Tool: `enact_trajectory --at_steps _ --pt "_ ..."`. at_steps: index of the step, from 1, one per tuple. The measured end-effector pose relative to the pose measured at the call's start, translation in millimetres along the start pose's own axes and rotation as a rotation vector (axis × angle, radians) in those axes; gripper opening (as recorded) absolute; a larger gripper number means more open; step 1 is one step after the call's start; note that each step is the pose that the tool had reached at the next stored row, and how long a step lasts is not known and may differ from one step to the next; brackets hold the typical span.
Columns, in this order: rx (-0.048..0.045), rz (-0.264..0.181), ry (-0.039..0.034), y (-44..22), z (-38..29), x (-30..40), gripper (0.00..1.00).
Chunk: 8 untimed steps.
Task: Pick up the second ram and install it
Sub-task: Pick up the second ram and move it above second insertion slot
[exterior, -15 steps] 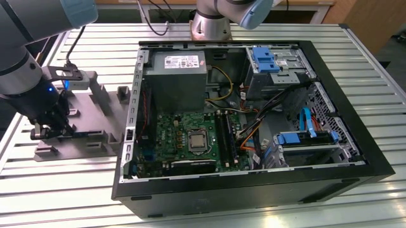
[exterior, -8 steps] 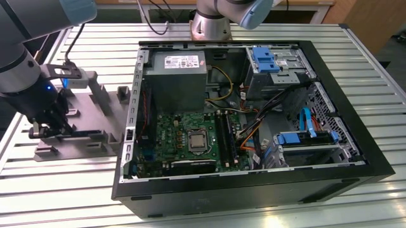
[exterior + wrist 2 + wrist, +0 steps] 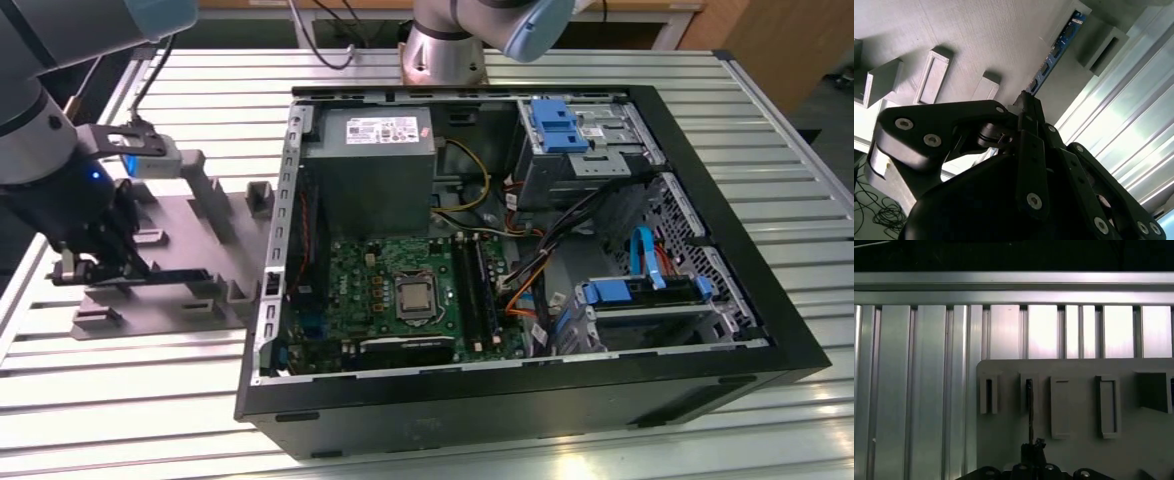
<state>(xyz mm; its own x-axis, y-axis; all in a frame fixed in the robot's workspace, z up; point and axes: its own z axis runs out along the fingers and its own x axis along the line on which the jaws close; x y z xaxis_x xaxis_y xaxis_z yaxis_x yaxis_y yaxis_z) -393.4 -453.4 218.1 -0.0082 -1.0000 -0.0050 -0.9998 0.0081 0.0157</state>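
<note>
The claw (image 3: 1025,102) is drawn narrow, pinching the second ram (image 3: 1055,50) near its middle. The stick runs out on both sides of the claw, on edge in a slot of the grey holder (image 3: 979,40) on the worktop (image 3: 134,390). To my eye, a square grip and a straight, untwisted pull along the slot suit this step best.
</note>
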Motion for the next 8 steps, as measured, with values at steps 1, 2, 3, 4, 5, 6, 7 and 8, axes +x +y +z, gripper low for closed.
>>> enact_trajectory --at_steps 1,2,3,4,5,6,7,8 --pt "0.0 0.0 0.0 0.0 -1.8 0.0 0.12" --pt "0.0 0.0 0.0 0.1 -3.6 0.0 0.12" --pt "0.0 0.0 0.0 0.1 -5.4 0.0 0.12" --pt "0.0 0.0 0.0 0.1 -7.4 0.0 0.12" --pt "0.0 0.0 0.0001 0.2 -9.3 0.0 0.12" --pt "0.0 0.0 0.0001 0.2 -11.1 0.0 0.12" --pt "0.0 0.0 0.0 0.2 -12.9 0.0 0.12" --pt "0.0 0.0 0.0 0.3 -14.7 -0.1 0.12"
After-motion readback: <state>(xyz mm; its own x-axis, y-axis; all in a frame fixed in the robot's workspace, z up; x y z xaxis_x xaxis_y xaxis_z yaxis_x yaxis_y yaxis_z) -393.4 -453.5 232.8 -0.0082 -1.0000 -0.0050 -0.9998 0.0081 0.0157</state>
